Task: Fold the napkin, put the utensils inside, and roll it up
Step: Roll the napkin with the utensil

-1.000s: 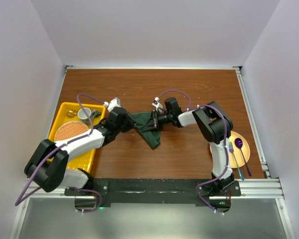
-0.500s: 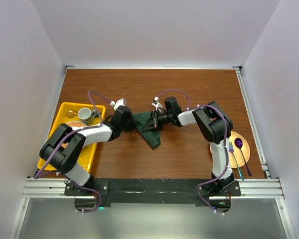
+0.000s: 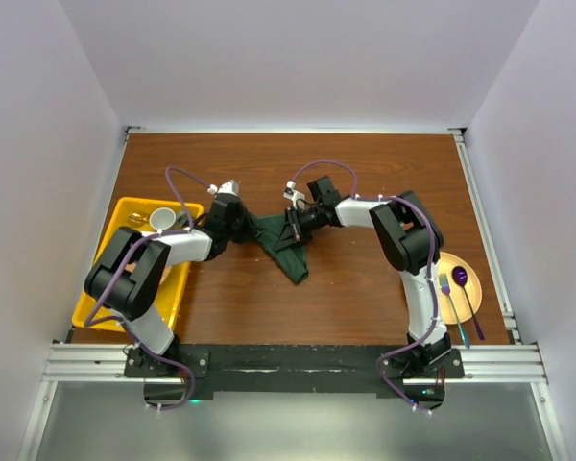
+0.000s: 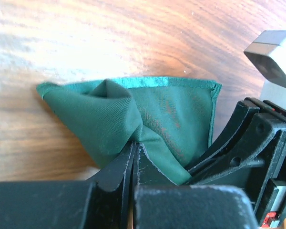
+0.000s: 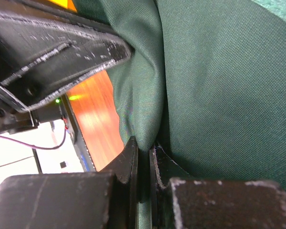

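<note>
The dark green napkin (image 3: 286,252) lies crumpled in the middle of the wooden table. My left gripper (image 3: 249,230) is shut on a fold at its left corner; in the left wrist view the cloth (image 4: 133,107) bunches up out of the closed left gripper (image 4: 135,149). My right gripper (image 3: 291,228) is shut on a fold at the napkin's lower-left edge, with cloth (image 5: 219,81) pinched between the tips of the right gripper (image 5: 145,149). The two grippers face each other closely. The utensils (image 3: 459,293), a purple spoon and a fork, lie on the orange plate at the right.
A yellow tray (image 3: 110,257) at the left holds a white cup (image 3: 162,219) and a round orange item, partly hidden by my left arm. The orange plate (image 3: 476,267) sits near the right rail. The left arm's finger (image 5: 62,50) crowds the right wrist view.
My left gripper has shut on the napkin's left corner and its arm has swung in. The right gripper has turned slightly in place with its fold.
</note>
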